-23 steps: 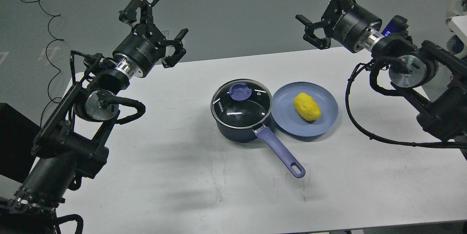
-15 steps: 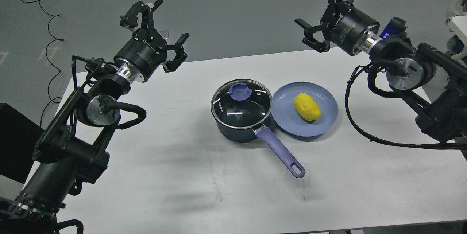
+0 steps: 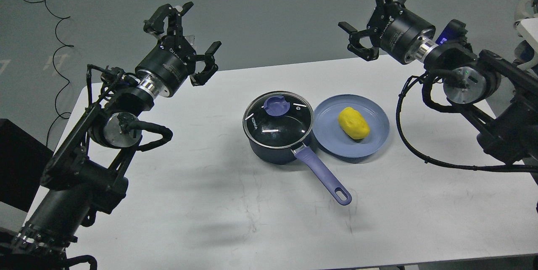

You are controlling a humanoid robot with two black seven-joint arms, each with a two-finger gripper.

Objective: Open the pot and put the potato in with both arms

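Observation:
A dark blue pot with a purple handle stands mid-table. Its glass lid with a purple knob is on it. A yellow potato lies on a blue plate just right of the pot. My left gripper is open and empty, raised over the table's far left, well left of the pot. My right gripper is open and empty, raised beyond the table's far edge, above and behind the plate.
The white table carries only the pot and plate. Grey floor lies beyond it, with black cables at the far left. A black box stands at the table's left edge.

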